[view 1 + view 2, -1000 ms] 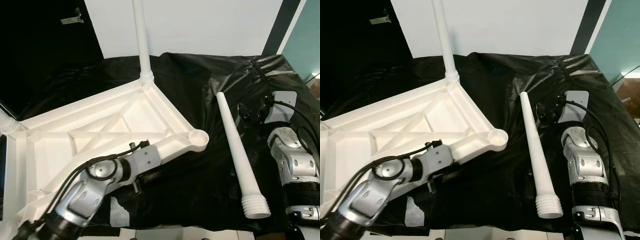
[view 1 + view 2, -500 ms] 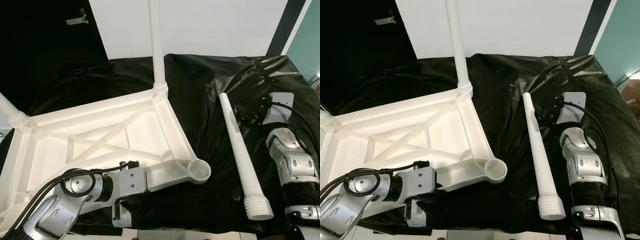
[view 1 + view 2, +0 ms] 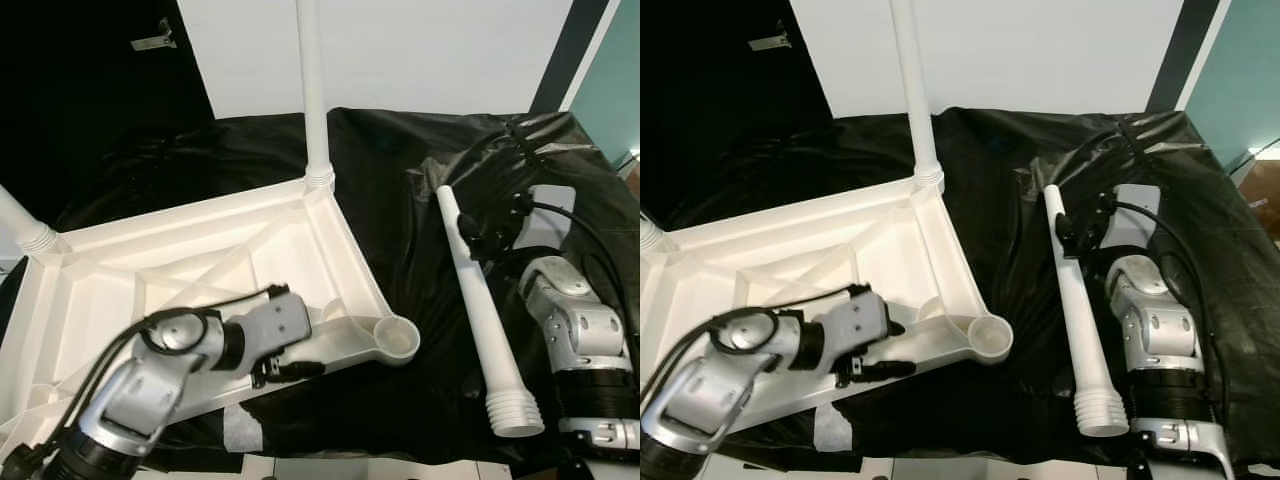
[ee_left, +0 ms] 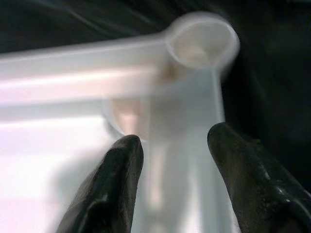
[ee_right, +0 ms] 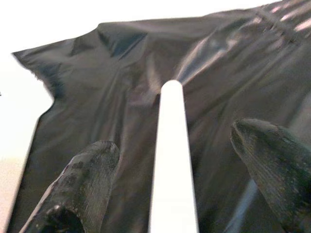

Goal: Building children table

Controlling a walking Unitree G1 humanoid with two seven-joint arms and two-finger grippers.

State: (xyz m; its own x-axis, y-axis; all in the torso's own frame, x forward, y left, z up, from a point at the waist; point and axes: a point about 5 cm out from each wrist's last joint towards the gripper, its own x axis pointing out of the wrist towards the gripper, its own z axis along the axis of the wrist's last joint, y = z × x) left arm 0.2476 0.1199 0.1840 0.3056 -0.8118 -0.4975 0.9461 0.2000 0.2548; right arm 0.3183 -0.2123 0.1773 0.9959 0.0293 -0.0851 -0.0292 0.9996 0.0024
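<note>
- The white table top (image 3: 190,270) lies upside down on the black sheet (image 3: 400,180) that covers the worktop, its ribbed underside facing up.
- One white leg (image 3: 312,90) stands upright in the far corner socket; another leg (image 3: 22,228) sticks up at the far left corner.
- My left gripper (image 3: 290,368) is at the near edge of the table top, just beside the open round socket (image 3: 398,337) at the near right corner.
- Left fingers (image 4: 112,189) are spread apart, straddling the white rim that leads to that socket, gripping nothing that I can see.
- A loose white leg (image 3: 1077,310) lies flat on the black sheet, well to the right of the table top, threaded wide end toward me.
- My right gripper (image 3: 1068,232) hovers over that leg's narrow far end.
- Right fingers (image 5: 82,189) are open, one either side of the leg, not pinching it.
</note>
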